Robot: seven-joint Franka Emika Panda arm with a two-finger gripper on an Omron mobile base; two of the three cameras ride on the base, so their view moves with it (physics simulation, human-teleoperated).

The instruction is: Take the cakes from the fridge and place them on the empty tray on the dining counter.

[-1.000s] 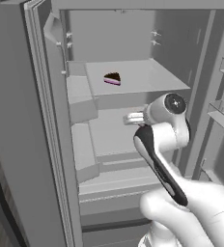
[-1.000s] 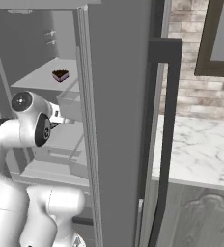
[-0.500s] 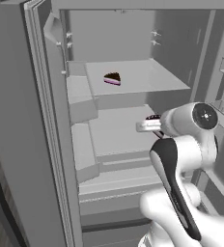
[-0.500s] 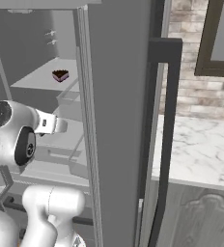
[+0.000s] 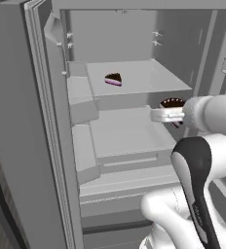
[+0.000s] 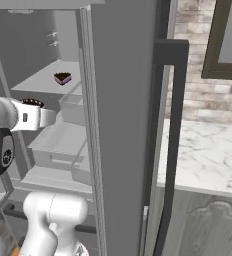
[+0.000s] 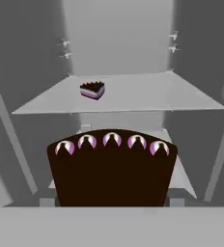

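The fridge [image 5: 51,121] stands open, pale grey inside. One cake [image 5: 113,79], a dark wedge with a pink edge, rests on the upper glass shelf [image 5: 144,78]; it also shows as the cake [image 6: 62,78] and the cake [image 7: 92,90]. The second cake [image 5: 172,103] is held in my gripper [image 5: 173,109], shut on it, in front of the middle shelf at the fridge's right side. In the hand view this held cake [image 7: 113,169] hides the fingertips. From the right, the held cake [image 6: 32,102] sits above my hand [image 6: 33,116].
The fridge's open left door [image 5: 17,121] stands close on the left. Its open right door [image 6: 123,125] with a black bar handle [image 6: 173,125] is beside my arm. A marble counter [image 6: 208,150] and brick wall lie to the right. Door bins [image 5: 81,104] line the left inside.
My hand has moved right and back out from the middle shelf with the cake in it. The cake on the upper shelf has stayed put.
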